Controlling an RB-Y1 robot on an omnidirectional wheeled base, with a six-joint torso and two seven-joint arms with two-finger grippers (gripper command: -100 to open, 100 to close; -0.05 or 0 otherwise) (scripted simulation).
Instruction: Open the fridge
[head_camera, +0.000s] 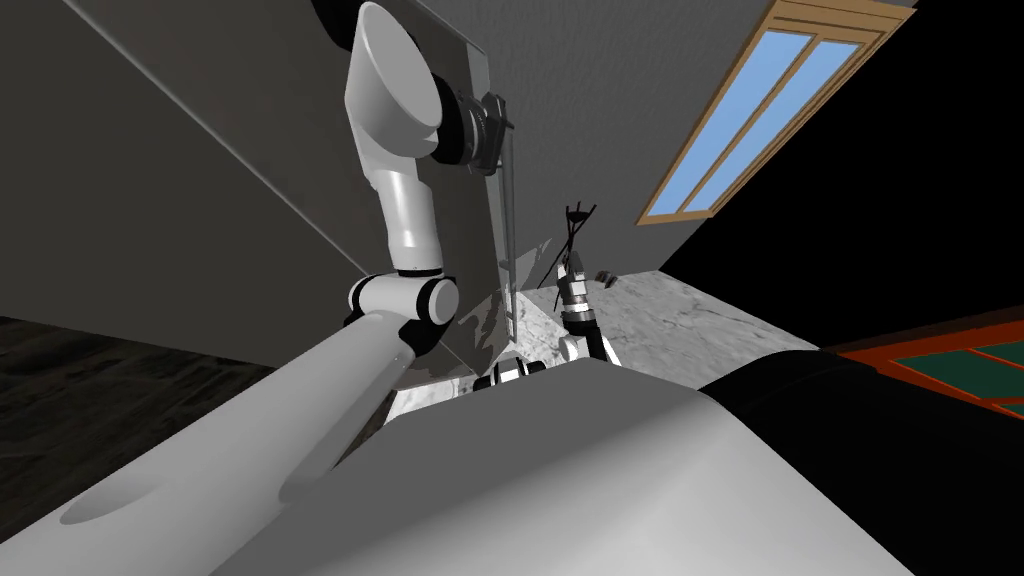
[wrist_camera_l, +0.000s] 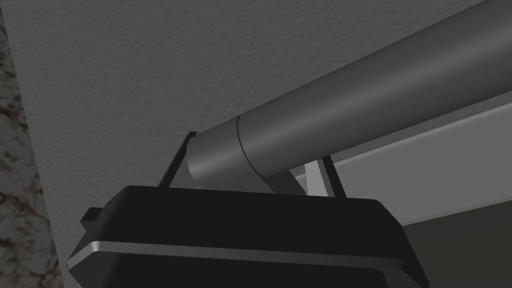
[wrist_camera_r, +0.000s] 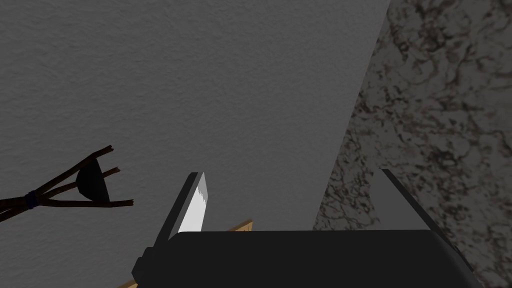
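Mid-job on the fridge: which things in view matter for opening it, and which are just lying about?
For the job:
fridge door
door handle, a grey bar
left pincer, shut on the handle

Lying about:
bundle of sticks
window
small dark object on the marbled floor
red-edged rug
right pincer, open, holding nothing

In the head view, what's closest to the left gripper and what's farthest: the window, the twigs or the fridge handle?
1. Handle: nearest, held in the left gripper itself.
2. Twigs: next, lower down and to the right, standing by the grey wall.
3. Window: farthest, further right along that wall.
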